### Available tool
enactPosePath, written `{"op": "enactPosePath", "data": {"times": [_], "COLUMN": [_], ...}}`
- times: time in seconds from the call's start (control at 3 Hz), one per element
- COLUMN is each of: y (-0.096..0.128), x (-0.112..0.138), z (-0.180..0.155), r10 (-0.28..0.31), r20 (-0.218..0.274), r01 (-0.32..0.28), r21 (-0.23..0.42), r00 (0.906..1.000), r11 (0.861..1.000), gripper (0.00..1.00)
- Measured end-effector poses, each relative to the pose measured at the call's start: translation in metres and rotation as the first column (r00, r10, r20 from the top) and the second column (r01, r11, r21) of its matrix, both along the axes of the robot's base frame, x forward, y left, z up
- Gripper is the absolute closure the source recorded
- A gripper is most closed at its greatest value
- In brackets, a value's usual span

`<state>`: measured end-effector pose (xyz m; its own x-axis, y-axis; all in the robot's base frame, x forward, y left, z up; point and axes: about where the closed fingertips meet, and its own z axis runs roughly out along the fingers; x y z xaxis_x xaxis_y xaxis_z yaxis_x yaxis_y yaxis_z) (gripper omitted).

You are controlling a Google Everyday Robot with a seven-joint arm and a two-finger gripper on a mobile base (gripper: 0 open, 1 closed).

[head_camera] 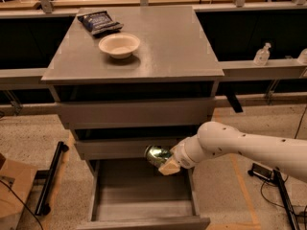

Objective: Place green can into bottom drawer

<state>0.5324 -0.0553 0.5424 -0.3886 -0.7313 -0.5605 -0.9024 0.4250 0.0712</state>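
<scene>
The green can (156,155) is a small shiny can held on its side in my gripper (164,163), which is shut on it. The white arm (240,145) reaches in from the right. The can hangs in front of the middle drawer front, just above the right rear part of the open bottom drawer (144,218). The bottom drawer is pulled out, a deep grey box, and nothing shows inside it.
On the grey cabinet top (172,47) stand a white bowl (119,44) and a dark blue chip bag (99,21). A black stand (52,176) and a cardboard box (12,186) lie on the floor at left. Cables and a black base (268,174) lie at right.
</scene>
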Motion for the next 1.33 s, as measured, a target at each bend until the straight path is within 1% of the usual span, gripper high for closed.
{"op": "enactPosePath", "data": {"times": [0.33,0.67,1.0,1.33], "y": [-0.003,-0.009,-0.009,-0.007], "x": [0.011,0.021,0.021,0.023], "z": [-0.054,-0.109,-0.119,-0.131], "r10": [-0.043,-0.114,-0.124,-0.110], "r20": [0.025,0.015,0.010,-0.013], "r01": [0.044,0.114,0.124,0.110], "r21": [-0.020,-0.024,-0.020,-0.026], "r00": [0.9988,0.9934,0.9923,0.9938], "r11": [0.999,0.993,0.992,0.994], "gripper": [1.00,1.00,1.00,1.00]}}
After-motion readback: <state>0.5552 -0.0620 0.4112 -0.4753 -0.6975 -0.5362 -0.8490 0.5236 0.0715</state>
